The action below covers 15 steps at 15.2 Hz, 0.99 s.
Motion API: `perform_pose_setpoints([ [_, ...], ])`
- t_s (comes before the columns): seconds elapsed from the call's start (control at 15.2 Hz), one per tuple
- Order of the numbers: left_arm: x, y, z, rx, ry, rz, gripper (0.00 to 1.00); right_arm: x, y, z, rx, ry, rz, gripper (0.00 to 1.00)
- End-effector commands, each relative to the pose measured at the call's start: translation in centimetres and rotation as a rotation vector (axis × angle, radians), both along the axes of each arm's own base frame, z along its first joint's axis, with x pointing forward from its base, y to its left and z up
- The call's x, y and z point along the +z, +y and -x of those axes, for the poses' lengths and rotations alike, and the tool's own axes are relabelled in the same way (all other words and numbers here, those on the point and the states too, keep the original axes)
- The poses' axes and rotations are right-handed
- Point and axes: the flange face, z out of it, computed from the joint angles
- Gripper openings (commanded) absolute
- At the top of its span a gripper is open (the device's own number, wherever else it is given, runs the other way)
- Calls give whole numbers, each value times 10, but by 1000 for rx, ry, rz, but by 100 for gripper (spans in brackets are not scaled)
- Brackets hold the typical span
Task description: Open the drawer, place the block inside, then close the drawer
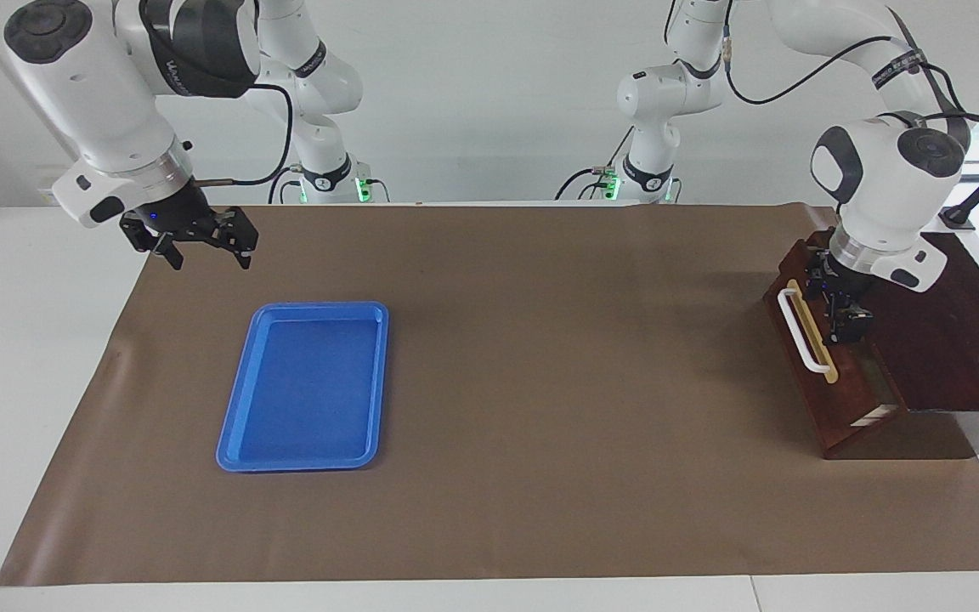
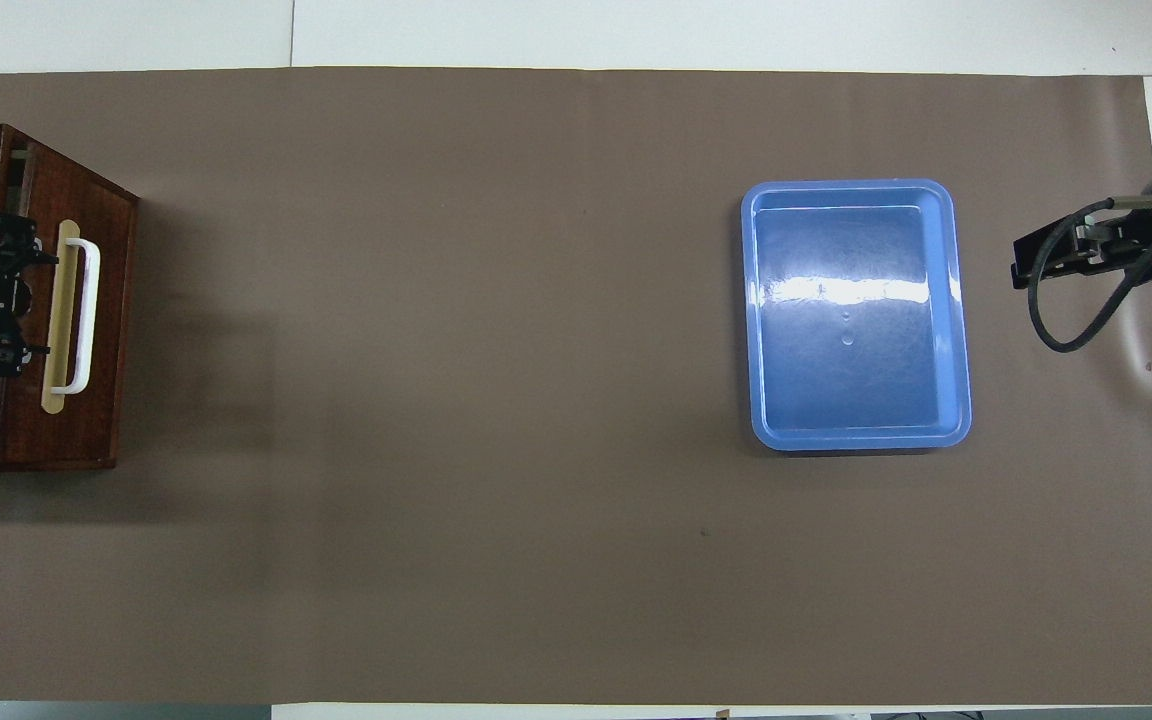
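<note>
The drawer (image 1: 812, 357) sits almost fully pushed into its dark wooden box (image 1: 940, 323) at the left arm's end of the counter (image 1: 489, 595); only a thin sliver of pale wood shows at the corner nearest the facing camera. Its white bar handle (image 1: 798, 330) on the tan strip faces the middle of the brown mat (image 1: 540, 382).

The left end effector (image 1: 842, 297) is down at the top edge of the drawer front, just beside the handle, with its fingers spread wide and nothing between them (whether they touch the wood I cannot tell from here).

The block is out of sight; no yellow shows anywhere, in either view.

The right end effector (image 1: 200, 246) hangs in the air over the mat's edge at the right arm's end of the counter, near the corner of the blue tray (image 1: 302, 387), fingers wide apart and holding nothing. That arm waits. The tray lies flat on the mat, well apart from the box.
</note>
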Motion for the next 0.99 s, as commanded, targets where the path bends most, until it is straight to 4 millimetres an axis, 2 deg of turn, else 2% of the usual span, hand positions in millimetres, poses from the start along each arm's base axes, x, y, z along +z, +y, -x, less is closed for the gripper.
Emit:
perform_pose_setpoints([
  [0.0,5,32,3,-1,-12,-27,100,0,-3,8,9,9,8,100],
  [0.2,9,31,1,-5,-20,-28,100,0,-8,10,5,21,6,100],
  [0.33,41,13,-4,-88,-32,-38,100,0,-9,10,2,23,5,100],
  [0.46,63,2,2,-261,41,-32,100,1,-10,12,4,27,5,100],
  [0.53,63,-2,7,-355,94,-8,100,1,-12,13,6,32,0,100],
  [0.66,83,-25,23,-551,136,12,100,1,-11,12,14,25,-1,100],
  [0.92,103,-51,52,-908,247,31,100,1,-7,12,24,26,1,100],
])
